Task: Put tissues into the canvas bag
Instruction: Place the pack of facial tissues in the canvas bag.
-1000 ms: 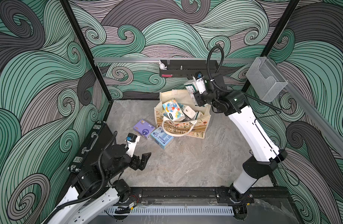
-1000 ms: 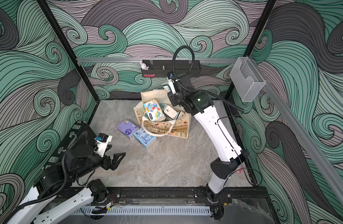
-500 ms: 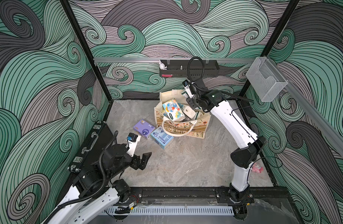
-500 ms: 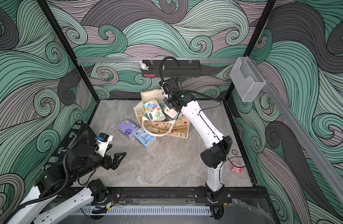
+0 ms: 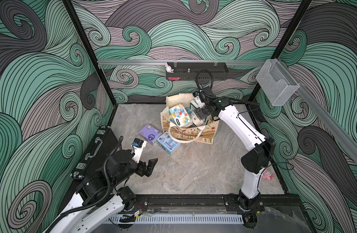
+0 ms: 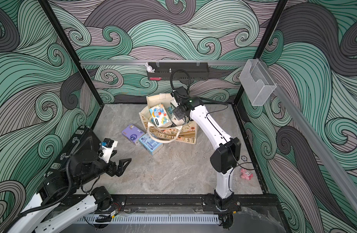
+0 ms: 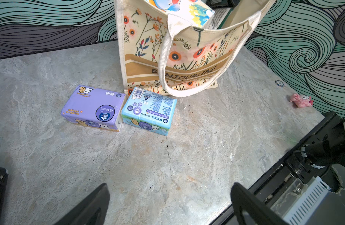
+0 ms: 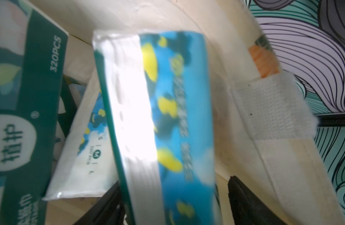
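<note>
Broadly, the grey table [image 5: 193, 171] carries everything, with the black case [image 5: 105, 141] set along its left edge. The canvas bag [image 5: 204, 133] stands upright near the far edge, mouth open, one handle loop hanging down its front.

The left gripper [image 7: 169, 188] hovers over the table near the left edge beside the case, jaws spread wide with nothing between them. The right gripper [image 8: 174, 183] reaches into the bag's mouth. Its jaws stand wider than the blurred blue-and-yellow pack [image 8: 167, 116] between them, and a gap shows at one finger.

Inside the bag an elephant pack [image 5: 179, 115] sticks up above the rim, and a green pack [image 8: 21, 97] lies beside the blue-and-yellow one. On the table, just beside the bag's front left corner, a purple pack [image 5: 150, 134] and a light blue pack [image 5: 168, 142] lie side by side, touching. A pink plush toy [image 5: 268, 175] sits by the right edge.
</note>
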Controlling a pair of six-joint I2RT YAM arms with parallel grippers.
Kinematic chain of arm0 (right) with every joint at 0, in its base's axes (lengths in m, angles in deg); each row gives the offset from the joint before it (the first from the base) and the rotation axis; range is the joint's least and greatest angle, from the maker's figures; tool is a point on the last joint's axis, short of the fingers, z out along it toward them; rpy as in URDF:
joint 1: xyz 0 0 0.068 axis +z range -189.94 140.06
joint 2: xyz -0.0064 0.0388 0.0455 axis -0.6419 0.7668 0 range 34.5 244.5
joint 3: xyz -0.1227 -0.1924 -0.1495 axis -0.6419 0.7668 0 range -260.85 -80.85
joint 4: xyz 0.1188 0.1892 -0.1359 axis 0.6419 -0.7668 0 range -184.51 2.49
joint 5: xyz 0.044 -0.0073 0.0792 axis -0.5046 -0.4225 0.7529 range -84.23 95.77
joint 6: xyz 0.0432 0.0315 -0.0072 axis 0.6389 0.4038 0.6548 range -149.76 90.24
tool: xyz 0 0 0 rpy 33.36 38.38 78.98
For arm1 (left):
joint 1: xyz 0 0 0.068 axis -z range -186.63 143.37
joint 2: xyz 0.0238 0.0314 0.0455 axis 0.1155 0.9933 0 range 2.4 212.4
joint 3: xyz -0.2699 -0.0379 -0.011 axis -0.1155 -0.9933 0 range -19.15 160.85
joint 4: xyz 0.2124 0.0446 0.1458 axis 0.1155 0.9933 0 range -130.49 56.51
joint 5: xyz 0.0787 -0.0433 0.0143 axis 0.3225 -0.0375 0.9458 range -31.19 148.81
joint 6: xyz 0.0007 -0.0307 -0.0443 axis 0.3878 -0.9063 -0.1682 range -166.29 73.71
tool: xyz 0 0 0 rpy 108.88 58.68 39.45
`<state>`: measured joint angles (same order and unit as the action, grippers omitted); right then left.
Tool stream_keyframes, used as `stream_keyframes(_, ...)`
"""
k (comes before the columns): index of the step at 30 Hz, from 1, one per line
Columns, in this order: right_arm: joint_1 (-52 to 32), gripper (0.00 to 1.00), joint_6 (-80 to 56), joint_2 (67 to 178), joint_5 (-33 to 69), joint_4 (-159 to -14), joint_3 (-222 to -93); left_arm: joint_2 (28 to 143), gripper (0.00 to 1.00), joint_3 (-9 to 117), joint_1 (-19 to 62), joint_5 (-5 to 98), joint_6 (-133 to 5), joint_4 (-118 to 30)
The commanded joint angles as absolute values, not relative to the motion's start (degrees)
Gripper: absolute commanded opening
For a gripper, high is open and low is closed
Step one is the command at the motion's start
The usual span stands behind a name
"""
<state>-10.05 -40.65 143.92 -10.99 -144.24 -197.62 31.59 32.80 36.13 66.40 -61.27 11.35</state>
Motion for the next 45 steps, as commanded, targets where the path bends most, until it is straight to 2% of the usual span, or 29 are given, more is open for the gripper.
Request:
stream_keyframes(1, -11.1, 0.85, -37.7, 143.0, -4.8, -145.7, -200.6, 32.1, 0.99, 32.8, 35.8, 67.9, -60.9, 11.1)
stream_keyframes(5, -11.2, 0.83, -36.2, 140.1, -0.9, -145.6, -203.6, 32.1, 0.99, 32.7, 35.8, 68.4, -61.1, 11.2)
stream_keyframes(8, -11.2, 0.73, -34.8, 139.1, 2.6, -145.7, -205.7, 32.4, 0.99, 32.8, 35.8, 68.3, -61.0, 11.2)
stream_keyframes(9, -11.3, 0.67, -34.6, 139.1, 3.5, -145.6, -206.3, 32.6, 0.99, 32.8, 35.7, 68.3, -61.1, 11.2)
stream_keyframes(11, -11.3, 0.34, -34.8, 139.9, 5.1, -145.7, -208.0, 32.9, 0.99, 32.8, 35.8, 68.3, -61.0, 11.2)
stream_keyframes(12, -11.4, 0.22, -34.7, 140.5, 5.3, -145.9, -208.8, 32.8, 0.99, 32.9, 35.8, 68.4, -61.0, 11.2)
stream_keyframes(13, -11.7, 0.13, -34.4, 141.4, 5.4, -146.3, -209.7, 32.9, 0.99, 32.9, 35.8, 68.4, -61.0, 11.2)
stream_keyframes(14, -12.0, 0.1, -33.9, 142.3, 5.4, -146.9, -210.6, 32.9, 0.99, 32.8, 35.8, 68.5, -61.0, 11.2)
stream_keyframes(26, -13.5, 0.12, -32.3, 152.5, 2.7, -147.3, -207.6, 33.2, 0.99, 32.8, 35.8, 69.4, -61.4, 11.4)
stream_keyframes(32, -14.2, 0.16, -31.6, 151.8, 4.2, -147.3, -207.9, 33.8, 0.99, 32.8, 35.8, 69.7, -61.5, 11.5)
stream_keyframes(39, -14.3, 0.36, -28.8, 139.0, 10.7, -146.8, -206.4, 35.1, 0.99, 32.5, 35.8, 69.6, -61.5, 11.2)
stream_keyframes(41, -14.3, 0.41, -27.9, 132.0, 12.2, -144.4, -199.6, 36.5, 0.98, 32.8, 35.8, 69.7, -61.7, 11.4)
stream_keyframes(45, -14.4, 0.51, -25.5, 113.5, 13.6, -134.2, -176.9, 41.8, 0.99, 34.0, 34.7, 69.3, -61.8, 12.1)
